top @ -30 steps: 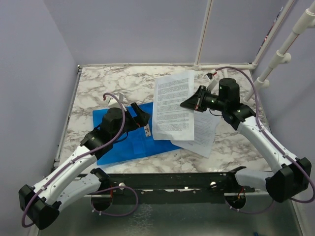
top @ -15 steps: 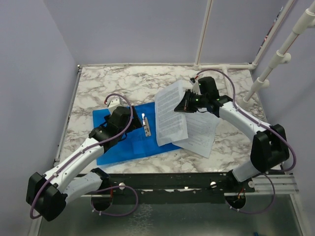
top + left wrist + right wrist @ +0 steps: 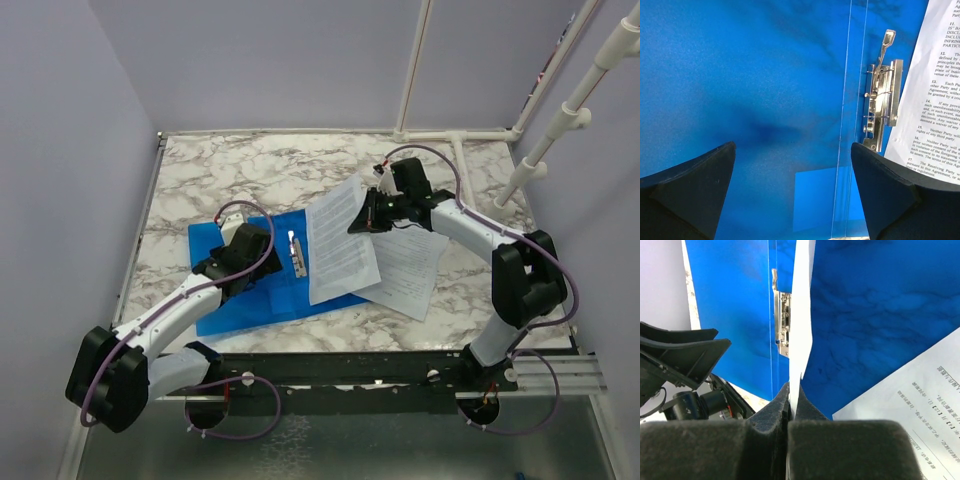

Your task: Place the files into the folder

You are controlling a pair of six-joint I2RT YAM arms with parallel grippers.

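Heads-up: right gripper (image 3: 789, 390) pinches thin white printed paper sheet (image 3: 801, 315); glossy blue plastic folder (image 3: 865, 300) with silver metal clip (image 3: 784, 322) straight ahead, left gripper (image 3: 792, 152) spread over it.

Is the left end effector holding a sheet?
No, the left end effector is open over the folder, with nothing in it.

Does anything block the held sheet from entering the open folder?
Nothing visible. The sheet in the right tool hangs over the folder, right of the clip; the left tool is over its left half.
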